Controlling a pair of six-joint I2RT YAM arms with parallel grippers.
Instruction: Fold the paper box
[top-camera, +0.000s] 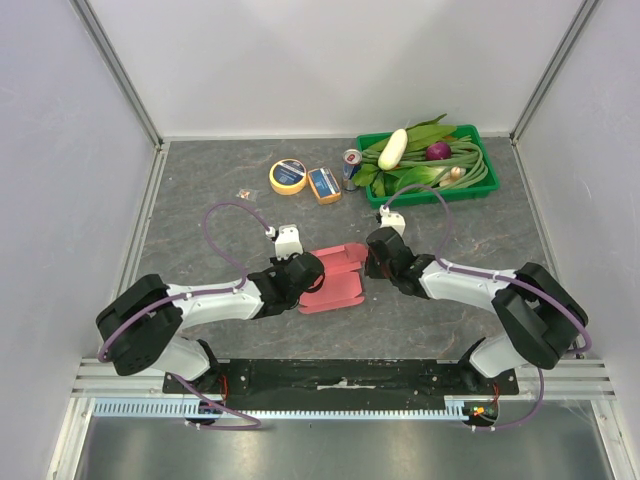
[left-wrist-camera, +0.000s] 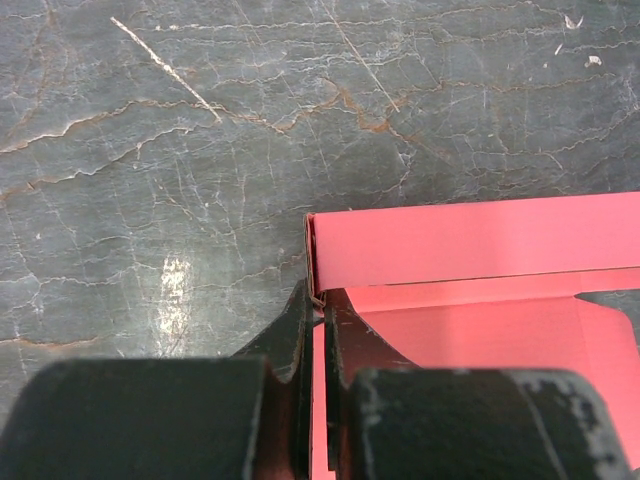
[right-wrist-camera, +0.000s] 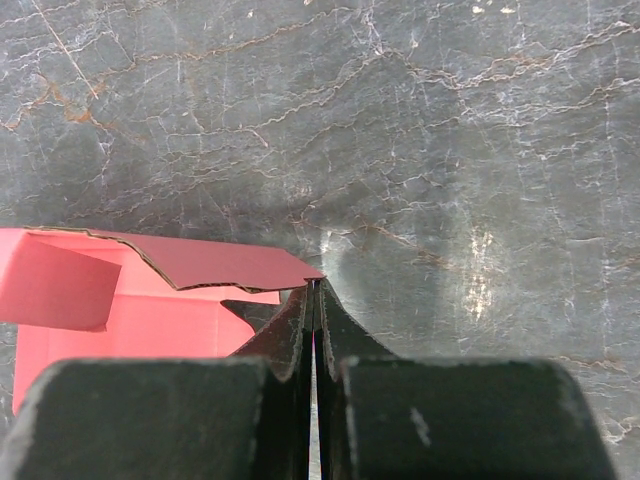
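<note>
The paper box (top-camera: 338, 283) is pink-red card, partly folded, lying on the dark table between the two arms. My left gripper (top-camera: 308, 272) is at its left end. In the left wrist view it (left-wrist-camera: 322, 305) is shut on an upright side wall of the box (left-wrist-camera: 480, 240) at the corner. My right gripper (top-camera: 376, 256) is at the box's far right corner. In the right wrist view it (right-wrist-camera: 314, 288) is shut on the edge of a raised flap of the box (right-wrist-camera: 200, 262). The jaws of both grippers are pressed together with card between them.
A green tray (top-camera: 440, 198) of vegetables stands at the back right. A drink can (top-camera: 352, 165), a small blue-and-orange box (top-camera: 324, 185), a yellow tape roll (top-camera: 288, 176) and a small scrap (top-camera: 246, 193) lie behind the box.
</note>
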